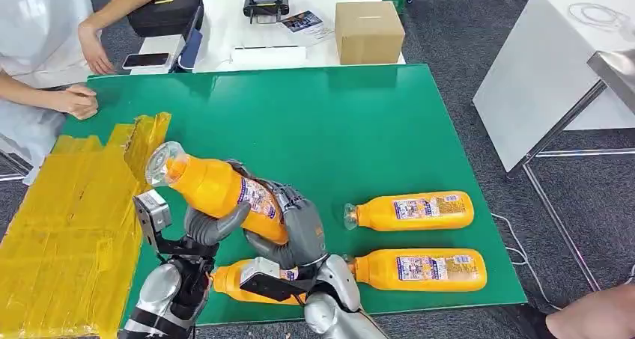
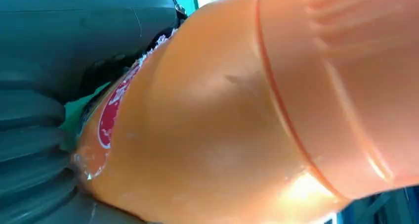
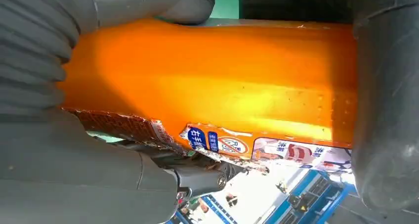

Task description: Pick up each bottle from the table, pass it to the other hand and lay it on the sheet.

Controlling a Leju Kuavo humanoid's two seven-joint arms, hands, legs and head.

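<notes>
Nearest the robot, a bottle (image 1: pixel 234 281) lies on the green table (image 1: pixel 337 122) at its front edge, partly hidden behind the two wrists. Just above it, both hands meet on one raised orange bottle (image 1: pixel 213 187), which is tilted with its clear cap end up and toward the yellow sheet (image 1: pixel 67 227). The right hand (image 1: pixel 296 230) wraps the lower, labelled part of this bottle; the right wrist view shows its thumb and darker fingers closed around the orange body (image 3: pixel 212 80) with the torn label beside them. The left hand (image 1: pixel 213 225) has its thick grey thumb pressed against the underside of the same bottle, and in the left wrist view the orange body (image 2: pixel 237 115) lies right against the grey hand cover, so this hand also grips it. To the right, two more bottles lie on their sides on the green surface, caps pointing left: a nearer bottle (image 1: pixel 419 270) and a farther bottle (image 1: pixel 412 211), parallel and just apart. The yellow sheet covers the table's left side. Farther back, a person's hand (image 1: pixel 75 101) rests at the table's far left corner, and beyond it a white table holds a cardboard box (image 1: pixel 368 31).
</notes>
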